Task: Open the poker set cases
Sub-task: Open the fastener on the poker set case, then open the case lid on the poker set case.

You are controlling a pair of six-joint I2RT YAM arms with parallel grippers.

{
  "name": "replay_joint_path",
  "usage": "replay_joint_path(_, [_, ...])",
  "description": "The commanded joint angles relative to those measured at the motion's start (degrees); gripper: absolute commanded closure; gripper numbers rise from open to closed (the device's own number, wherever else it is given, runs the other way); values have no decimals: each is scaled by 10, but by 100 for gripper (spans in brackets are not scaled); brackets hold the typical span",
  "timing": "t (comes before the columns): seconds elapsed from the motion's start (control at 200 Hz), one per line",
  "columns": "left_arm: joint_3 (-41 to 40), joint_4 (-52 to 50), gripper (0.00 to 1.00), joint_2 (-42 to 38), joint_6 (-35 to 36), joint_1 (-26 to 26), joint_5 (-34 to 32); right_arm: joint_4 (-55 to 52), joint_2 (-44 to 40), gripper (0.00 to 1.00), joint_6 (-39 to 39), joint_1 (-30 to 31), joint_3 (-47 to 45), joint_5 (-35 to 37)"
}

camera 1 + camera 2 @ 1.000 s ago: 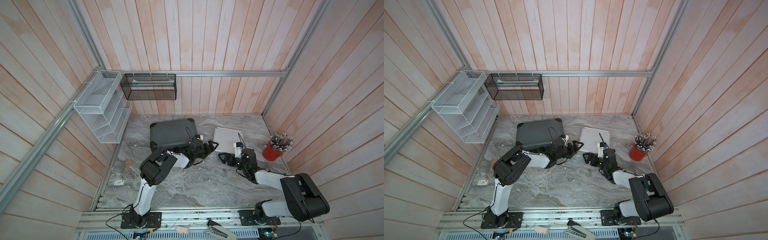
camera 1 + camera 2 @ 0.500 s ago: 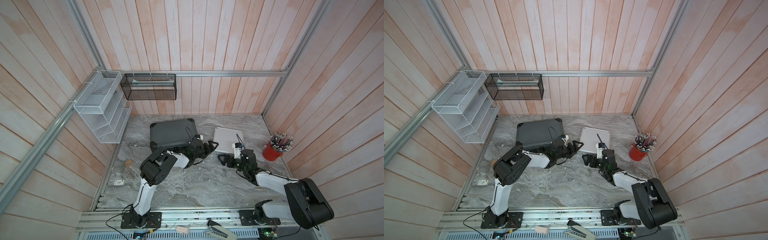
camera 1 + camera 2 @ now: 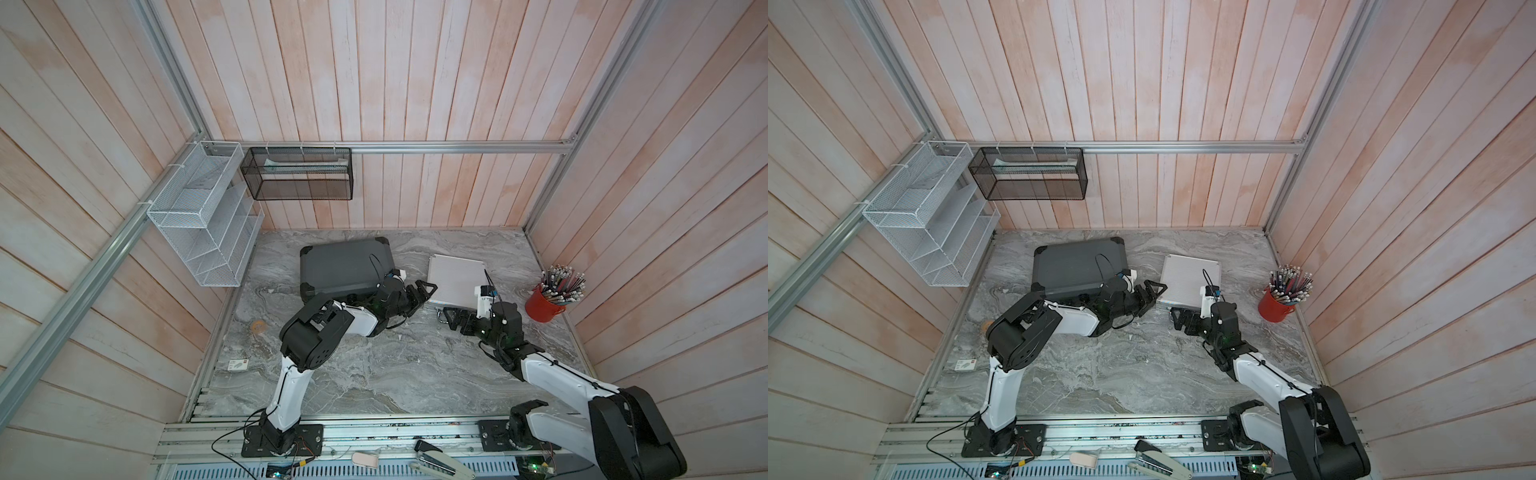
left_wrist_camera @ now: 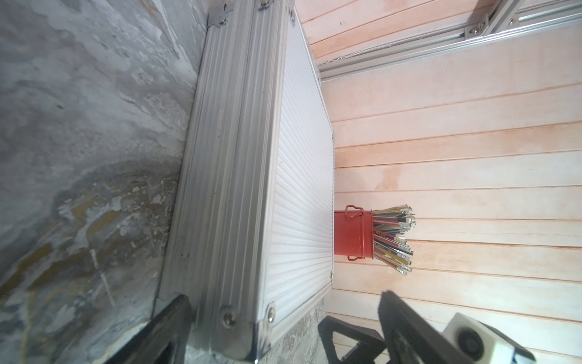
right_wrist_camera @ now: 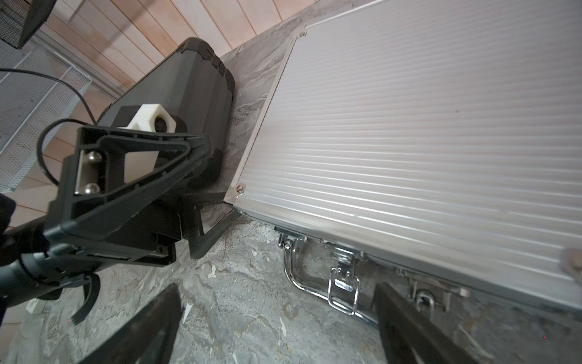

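Both poker set cases lie shut on the marble table: the dark grey case (image 3: 347,266) (image 3: 1077,266) (image 5: 195,82) at the back left, and the silver ribbed case (image 3: 455,276) (image 3: 1190,280) (image 4: 233,157) (image 5: 409,141) to its right. My left gripper (image 3: 424,291) (image 3: 1152,293) (image 4: 283,334) (image 5: 217,179) is open, its fingers either side of the silver case's near left corner. Just in front of that case's front side, my right gripper (image 3: 451,318) (image 3: 1181,322) (image 5: 277,327) is open and empty. The chrome latch (image 5: 343,286) and handle lie ahead of its fingers.
A red bucket of pencils (image 3: 544,305) (image 3: 1277,307) (image 4: 352,234) stands by the right wall. A white wire rack (image 3: 203,220) hangs on the left wall, a black mesh basket (image 3: 297,174) on the back wall. A small brown disc (image 3: 257,327) lies at the left.
The right arm's elbow has swung back toward the front right corner while its gripper stayed by the silver case's front. The left arm has not moved.
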Motion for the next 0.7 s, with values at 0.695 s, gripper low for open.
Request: replay_joint_path(0.695, [22, -158, 0, -50, 134, -28, -93, -41, -2, 16, 39, -191, -10, -38])
